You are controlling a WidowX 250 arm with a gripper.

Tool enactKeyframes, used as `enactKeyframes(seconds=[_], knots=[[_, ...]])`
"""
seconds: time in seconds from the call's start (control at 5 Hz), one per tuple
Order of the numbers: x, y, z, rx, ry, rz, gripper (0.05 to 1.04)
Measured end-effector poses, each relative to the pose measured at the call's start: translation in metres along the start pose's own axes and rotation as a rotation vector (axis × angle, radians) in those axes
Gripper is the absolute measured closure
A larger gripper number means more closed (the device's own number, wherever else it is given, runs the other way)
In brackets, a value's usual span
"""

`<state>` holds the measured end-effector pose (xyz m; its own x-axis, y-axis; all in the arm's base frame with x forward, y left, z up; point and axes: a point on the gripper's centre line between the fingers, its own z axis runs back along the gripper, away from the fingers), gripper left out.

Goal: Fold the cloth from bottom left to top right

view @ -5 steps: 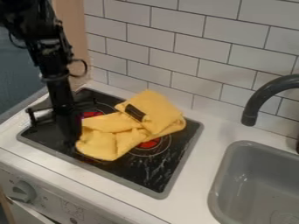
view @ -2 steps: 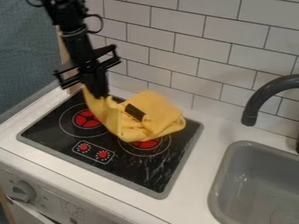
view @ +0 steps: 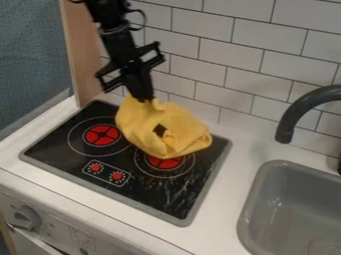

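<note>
Pincer (view: 142,98): narrow, closed on the raised edge of the cloth; hangs above the hob's back part, tips down.
Cloth (view: 148,137): yellow, bunched; starts at the pincer tips, falls below them, then spreads down-right in view. Long axis slants from the pincer to lower right. Touching the pincer at its upper-left end.
Key relation: bulk of cloth is below and right of the pincer, so the held edge should go rightward over it, then down. Only one arm, already on it.
Dark patch (view: 160,130): on the cloth, below-right of the pincer, partly tucked under a fold.
In the way: cloth's own hump; could drag the resting part or crumple if carried too low.
Left burner (view: 102,135): red, below-left of the pincer, uncovered.
Other burner (view: 164,163): below the pincer, partly under the cloth's lower edge.
Hob (view: 150,194): black, under the cloth.
Tile wall (view: 266,60): behind the pincer, limits backward swing.
Bench (view: 230,191): white, around the hob.
Tap (view: 296,108): well right of the pincer.
Sink (view: 286,214): farther, down-right.
Progress: judged mid-fold, release pending.
</note>
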<state>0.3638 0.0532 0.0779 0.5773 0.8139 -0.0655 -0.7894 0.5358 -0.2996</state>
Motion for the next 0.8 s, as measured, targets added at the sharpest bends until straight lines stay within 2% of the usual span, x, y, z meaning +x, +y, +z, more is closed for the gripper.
enactKeyframes(seconds=[0.2, 0.4, 0.6, 0.8], knots=[[-0.002, -0.013, -0.019, -0.003, -0.038, 0.005, 1.032], [-0.004, -0.017, -0.038, 0.007, -0.047, 0.008, 1.032], [-0.008, -0.026, -0.048, 0.002, -0.068, -0.003, 1.032], [-0.004, -0.026, -0.058, 0.012, -0.065, 0.011, 1.013]])
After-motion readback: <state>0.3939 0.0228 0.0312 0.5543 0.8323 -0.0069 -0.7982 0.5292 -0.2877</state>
